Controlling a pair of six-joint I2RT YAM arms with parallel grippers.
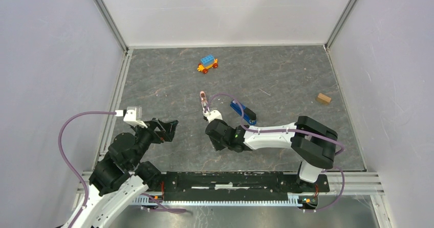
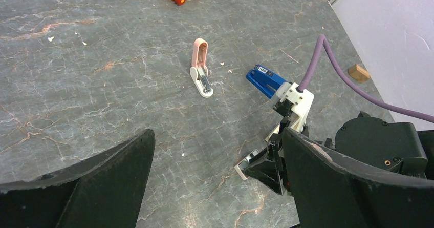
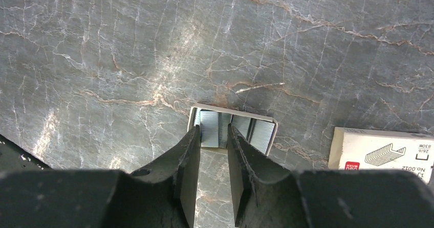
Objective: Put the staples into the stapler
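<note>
The dark-blue stapler lies on the table just beyond my right arm. Silver staples sit in a small open white tray. My right gripper points down into the tray's near end. Its fingers are closed in narrowly on either side of one strip of staples. From above, the right wrist hides the tray. My left gripper hangs wide open to the left, holding nothing.
A white staple box with a red label lies right of the tray. A pink-and-white opened item lies beyond the right wrist. A toy car sits farther back, a wooden block at the right.
</note>
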